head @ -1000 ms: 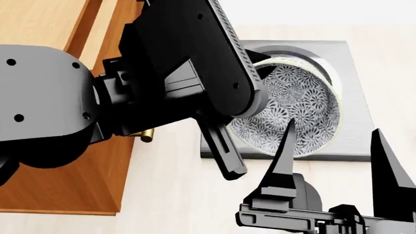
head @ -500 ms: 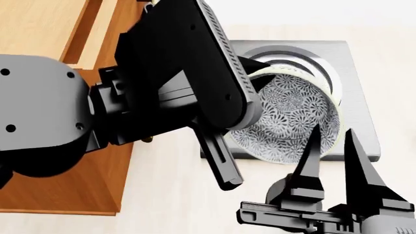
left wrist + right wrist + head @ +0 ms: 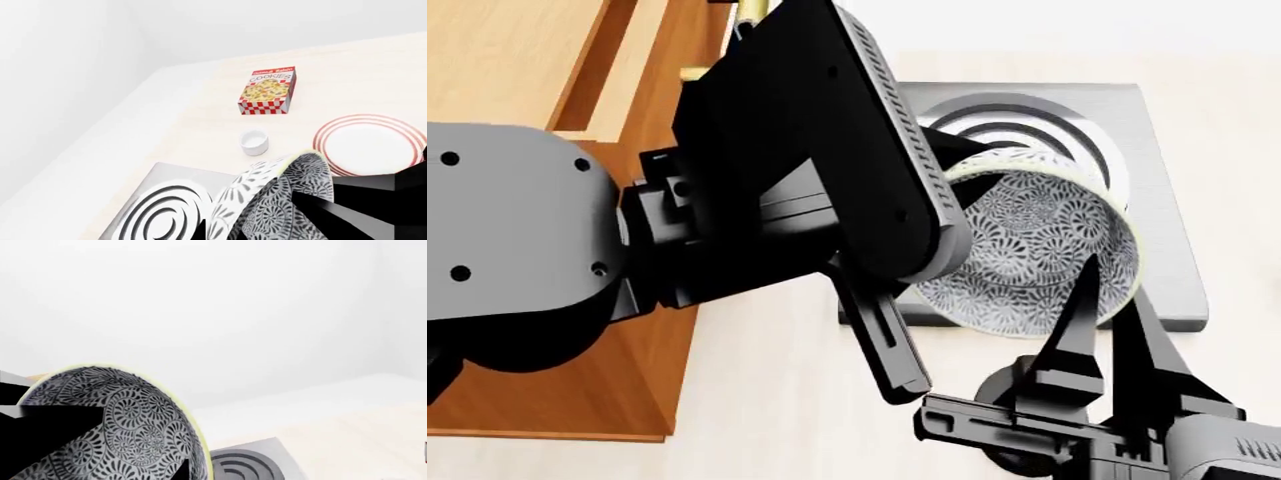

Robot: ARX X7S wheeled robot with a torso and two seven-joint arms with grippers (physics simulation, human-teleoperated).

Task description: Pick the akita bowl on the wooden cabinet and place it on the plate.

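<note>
the bowl (image 3: pixel 1034 245), white with dense dark-grey floral pattern and a pale rim, hangs tilted above the grey burner plate (image 3: pixel 1154 110), its inside facing the head camera. the right gripper (image 3: pixel 1108 310) is clamped on its near rim. whether the left gripper grips it, i cannot tell. the plate (image 3: pixel 370 145) lies well apart.

the head camera looks down from above the arms. both wrist cameras sit very close to the akita bowl (image 3: pixel 1041 255), which all three views share.
</note>
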